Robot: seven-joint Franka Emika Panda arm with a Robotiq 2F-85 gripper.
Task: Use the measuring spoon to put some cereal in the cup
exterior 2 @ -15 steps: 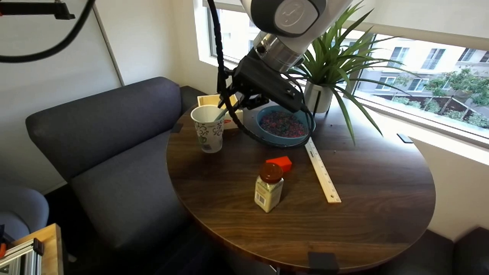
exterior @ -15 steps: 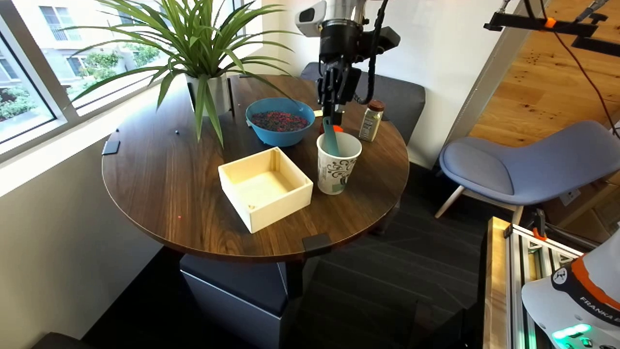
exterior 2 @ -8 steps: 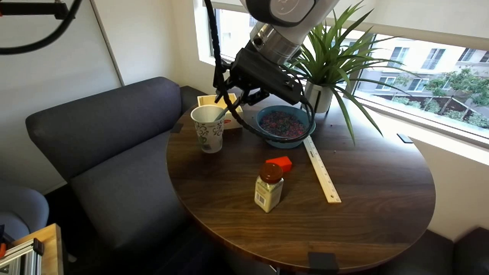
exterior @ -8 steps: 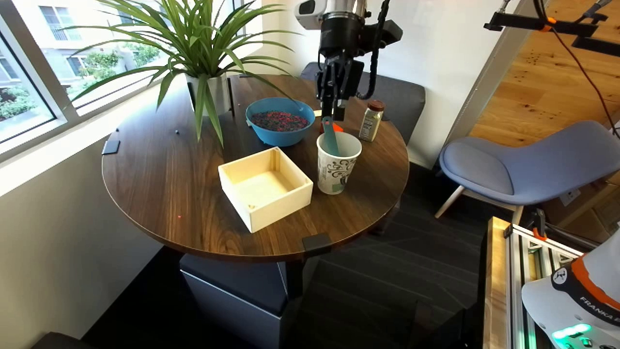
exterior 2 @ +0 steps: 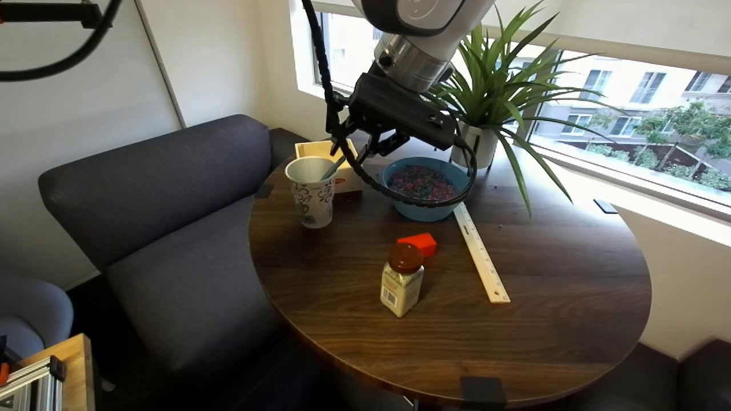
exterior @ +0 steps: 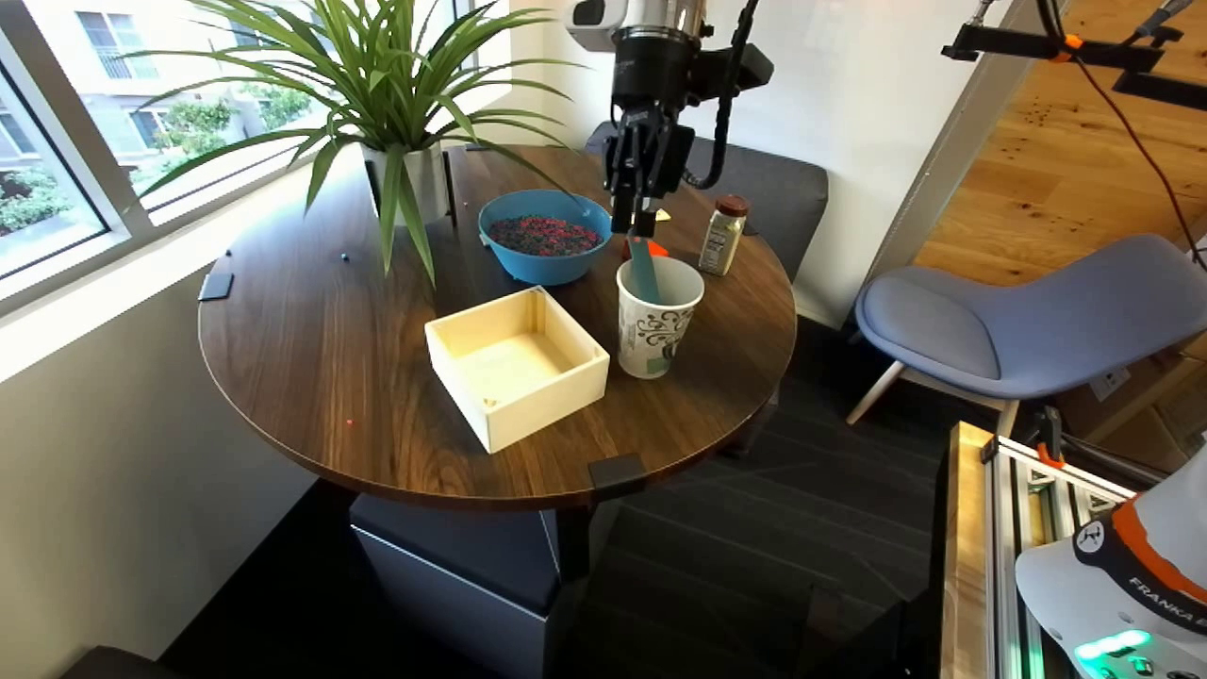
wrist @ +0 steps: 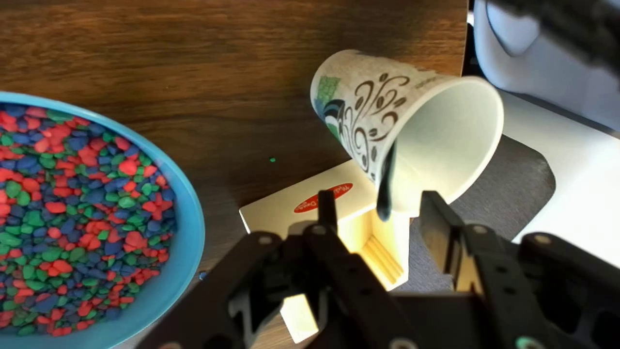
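So my jaws are part open, nothing gripped; in the wrist view the spoon (wrist: 386, 186) shows its handle in the gap, can't tell how deep. It's leaning in the cup (exterior: 651, 341), close to the edge of the surface (exterior: 339, 368). I'm guessing light, stiff, slippery plastic, so I'd pinch square near the handle tip; the cup probably tips easily. Count: one spoon, one cup, one bowl (exterior: 545, 269), one box (exterior: 552, 407), one jar (exterior 2: 401, 285), one red block (exterior 2: 421, 244), one ruler (exterior 2: 481, 255), uncountable cereal (wrist: 87, 218).
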